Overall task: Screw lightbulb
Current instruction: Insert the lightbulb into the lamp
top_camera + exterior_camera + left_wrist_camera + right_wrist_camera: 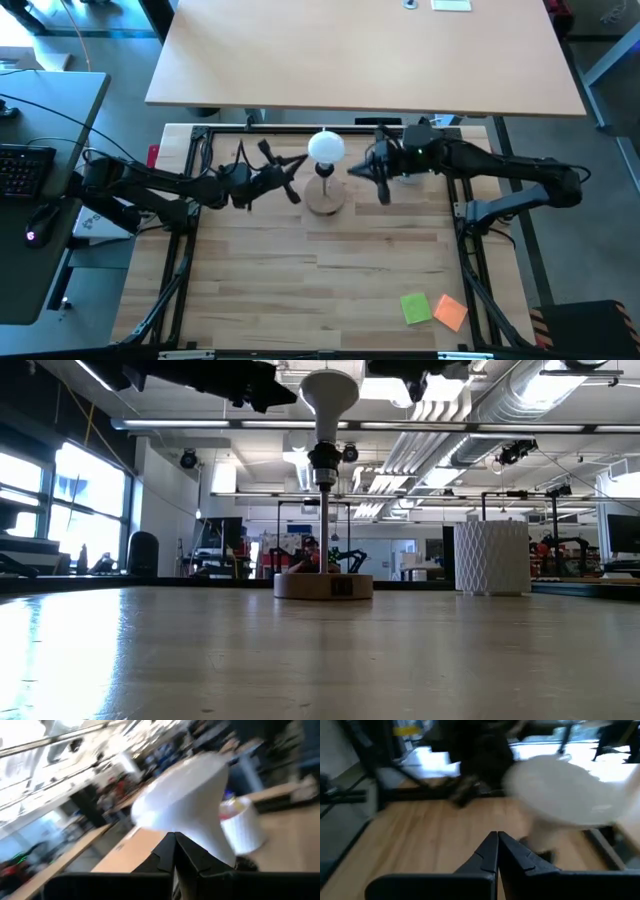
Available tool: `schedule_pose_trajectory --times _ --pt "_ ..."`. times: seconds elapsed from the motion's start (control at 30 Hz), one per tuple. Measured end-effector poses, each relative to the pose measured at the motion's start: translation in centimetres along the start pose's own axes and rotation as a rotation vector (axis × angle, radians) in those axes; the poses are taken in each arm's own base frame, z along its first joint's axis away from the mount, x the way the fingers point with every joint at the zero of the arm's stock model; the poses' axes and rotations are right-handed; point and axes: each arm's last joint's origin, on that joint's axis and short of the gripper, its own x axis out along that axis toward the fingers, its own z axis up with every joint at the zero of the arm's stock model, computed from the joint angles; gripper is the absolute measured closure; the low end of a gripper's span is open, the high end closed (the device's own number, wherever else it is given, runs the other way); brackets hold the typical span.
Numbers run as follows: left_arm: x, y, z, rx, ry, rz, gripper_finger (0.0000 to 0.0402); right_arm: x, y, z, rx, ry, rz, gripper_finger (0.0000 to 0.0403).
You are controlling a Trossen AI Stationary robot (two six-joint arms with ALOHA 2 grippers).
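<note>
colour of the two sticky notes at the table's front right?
One green square sticky note, one orange square sticky note; clearest in the high view.

You see a matte white lightbulb (326,147) above a pale round wooden lamp base (325,196) with a black socket (324,460). At three o'clock from the base stands a white ribbed cup (491,557) with pink items. At five o'clock on the light striped wood table (300,290) lie a green note (416,308) and an orange note (451,312). Both arms are dark.
</note>
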Motion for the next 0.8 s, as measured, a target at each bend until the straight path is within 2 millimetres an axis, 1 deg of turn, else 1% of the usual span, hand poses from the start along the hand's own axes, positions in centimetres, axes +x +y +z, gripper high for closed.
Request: schedule_pose_trajectory --times 0.13,0.23,0.37,0.43,0.53,0.67,0.8 --pt "-0.2 0.6 -0.1 0.028 0.061 0.076 0.0402 -1.1 1.4 0.7 -0.063 -0.041 0.026 0.0402" --pt "-0.4 0.3 0.1 0.031 0.051 0.061 0.0402 -1.1 1.5 0.7 -0.067 -0.032 -0.047 0.0402" --pt "-0.9 0.0 0.9 0.025 -0.03 -0.018 0.0402 -0.9 0.0 0.5 -0.053 -0.014 -0.212 0.0402" --pt "-1.0 -0.2 1.1 0.014 -0.073 -0.061 0.0402 -0.3 -1.1 0.1 -0.041 0.011 -0.245 0.0402" --pt "-1.0 0.1 1.6 -0.014 -0.128 -0.049 0.0402 0.5 -2.7 -0.3 -0.024 0.008 -0.293 0.0402" --pt "-0.8 0.6 1.7 -0.026 -0.166 -0.046 0.0402 1.4 -4.1 -0.4 -0.017 -0.023 -0.288 0.0402" --pt "-0.2 1.1 1.0 -0.053 -0.136 -0.053 0.0401 1.5 -4.0 -0.1 -0.021 -0.056 -0.221 0.0402"
